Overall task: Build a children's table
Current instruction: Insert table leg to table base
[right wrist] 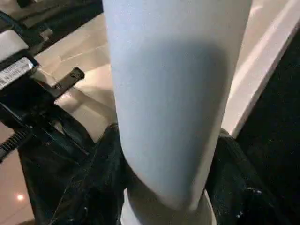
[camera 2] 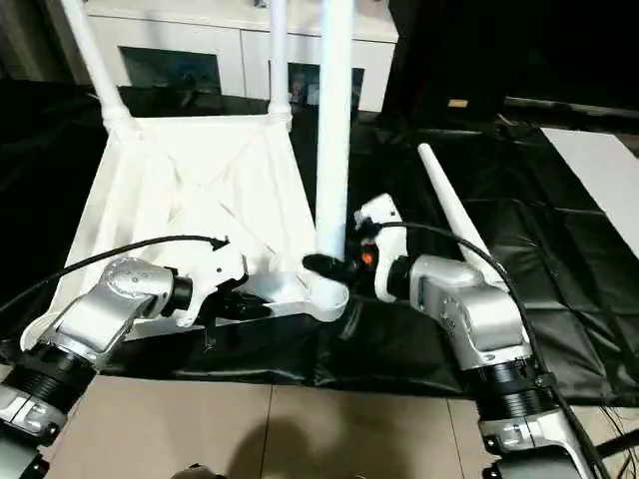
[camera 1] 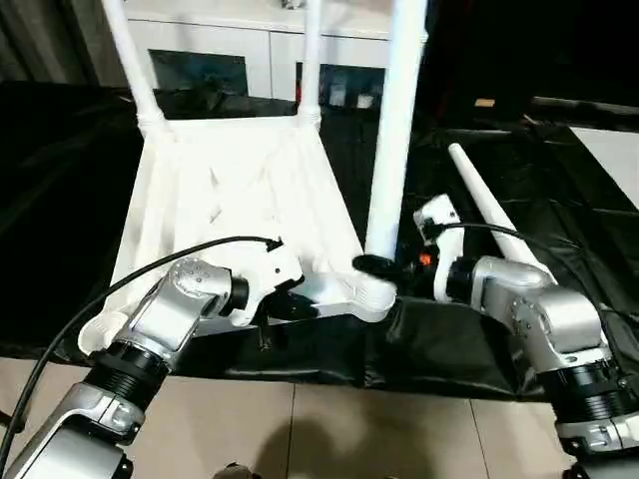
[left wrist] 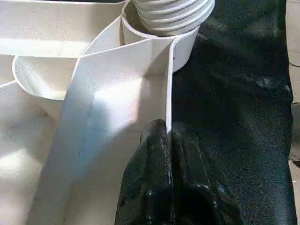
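The tabletop (camera 1: 235, 200) lies upside down on the black-covered work table, its long axis running from 6 toward 12 o'clock, ribs up. The left end effector (left wrist: 168, 140) is pinched shut on the near rim wall. The right end effector (camera 1: 384, 266) grips the upright leg (camera 1: 394, 130) standing in the near socket (camera 1: 369, 294) at about 4 o'clock of the tabletop. Two far legs (camera 1: 135, 60) stand; a spare leg (camera 1: 494, 215) lies at 3 o'clock. Risk, as I judge it: cross-threading if the leg tilts while turned, or the thin rim slipping from the left pinch.

head eyes: high, facing down-forward | wrists: close-up | shared: tabletop (camera 1: 240, 200) near corner socket (left wrist: 154, 42)
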